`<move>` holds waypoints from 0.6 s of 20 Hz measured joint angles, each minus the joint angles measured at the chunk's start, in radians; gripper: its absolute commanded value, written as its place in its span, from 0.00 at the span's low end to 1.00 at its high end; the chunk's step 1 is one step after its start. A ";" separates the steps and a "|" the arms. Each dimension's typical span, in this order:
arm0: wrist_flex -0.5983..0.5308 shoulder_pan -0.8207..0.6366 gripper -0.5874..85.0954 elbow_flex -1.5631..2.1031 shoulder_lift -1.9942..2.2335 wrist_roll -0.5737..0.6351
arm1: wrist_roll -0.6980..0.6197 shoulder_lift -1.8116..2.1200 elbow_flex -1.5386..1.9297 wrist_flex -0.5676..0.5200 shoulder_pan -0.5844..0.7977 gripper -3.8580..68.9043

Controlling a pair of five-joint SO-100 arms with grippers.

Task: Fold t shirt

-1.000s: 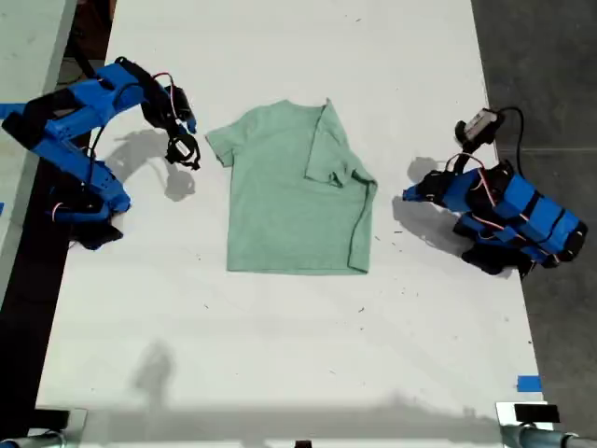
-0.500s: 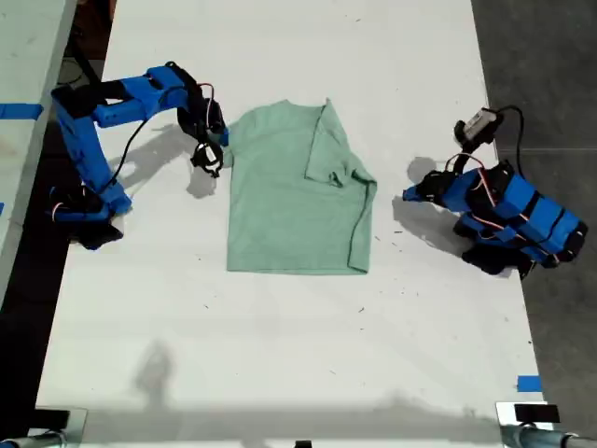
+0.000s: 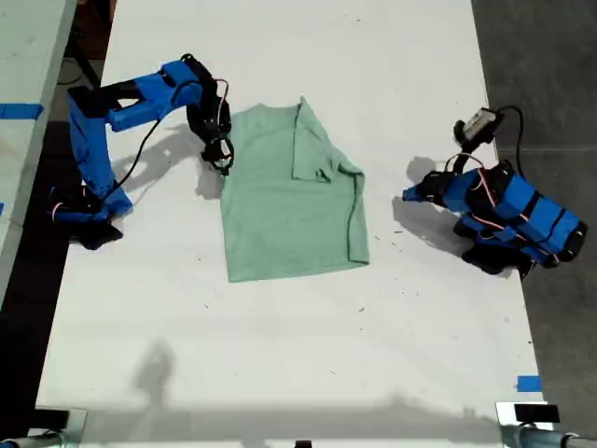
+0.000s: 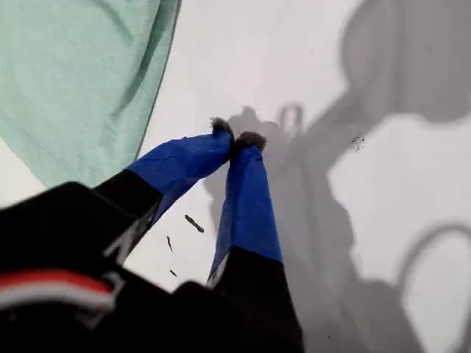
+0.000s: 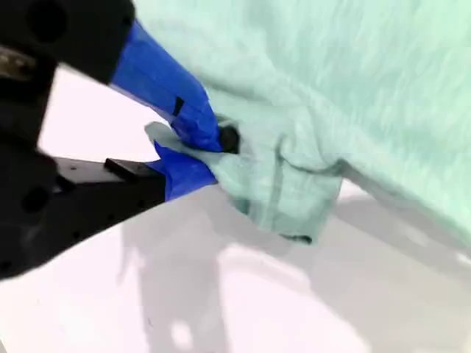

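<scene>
The pale mint-green t shirt [image 3: 280,215] lies flat in the middle of the white table [image 3: 280,373], slightly skewed. Its sleeve [image 3: 315,149] on the exterior view's right is folded in over the body. At the exterior view's left, my second gripper [image 3: 221,161] is shut on the other sleeve, and the second wrist view shows its blue fingers [image 5: 199,121] pinching the bunched cloth [image 5: 283,195] just above the table. My first gripper [image 3: 415,192] rests shut on bare table at the exterior view's right; its closed tips [image 4: 234,138] sit apart from the shirt's edge [image 4: 81,81].
Dark floor [image 3: 541,56] borders the table along the exterior view's right. A second surface with blue tape [image 3: 19,111] lies at that view's left edge. Another blue tape mark [image 3: 528,383] sits near the table's front corner on the exterior view's right.
The arm at the exterior view's left swung in to the shirt and closed on its near sleeve. The shirt has shifted and turned slightly. The other arm has stayed still.
</scene>
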 measured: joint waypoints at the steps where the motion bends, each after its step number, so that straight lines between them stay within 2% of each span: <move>1: 0.038 0.038 0.00 -0.095 -0.028 0.037 | 0.000 0.000 0.000 0.000 0.000 0.09; 3: 0.084 0.114 0.00 -0.229 -0.060 0.071 | 0.000 0.000 0.000 0.000 0.000 0.09; 7: 0.089 0.193 0.00 -0.334 -0.110 0.075 | 0.000 0.000 0.000 0.000 0.000 0.09; 12: 0.017 0.273 0.00 -0.365 -0.135 0.074 | 0.000 0.000 0.000 0.000 0.000 0.09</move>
